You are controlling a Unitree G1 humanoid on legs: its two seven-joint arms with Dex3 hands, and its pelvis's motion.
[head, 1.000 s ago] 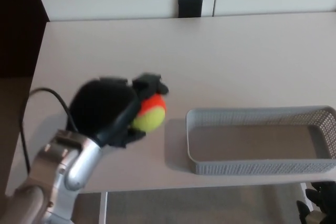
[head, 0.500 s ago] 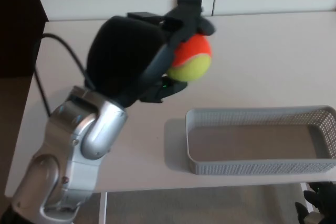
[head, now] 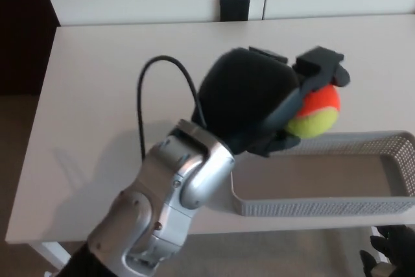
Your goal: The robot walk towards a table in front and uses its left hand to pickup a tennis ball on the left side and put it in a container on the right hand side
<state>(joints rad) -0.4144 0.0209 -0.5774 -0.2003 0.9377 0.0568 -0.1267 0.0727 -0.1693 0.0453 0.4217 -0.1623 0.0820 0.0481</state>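
My left hand (head: pixel 259 105) is black and raised above the table, shut on an orange and yellow-green tennis ball (head: pixel 314 112). The ball hangs in the air over the far left part of the grey mesh container (head: pixel 363 205), which sits at the table's front right. My silver left forearm (head: pixel 172 205) crosses the picture from the lower left and reaches the container's left end. A bit of my right hand (head: pixel 392 254) shows at the bottom right corner, below the table edge; I cannot see how it stands.
The white table (head: pixel 97 95) runs to a dark gap on the left. A small black box (head: pixel 234 8) stands at the back edge against a white wall. A black cable (head: pixel 152 89) loops from my forearm.
My left hand has carried the ball to the right and somewhat higher, from over the table's middle back to above the container's left part. The container has not moved.
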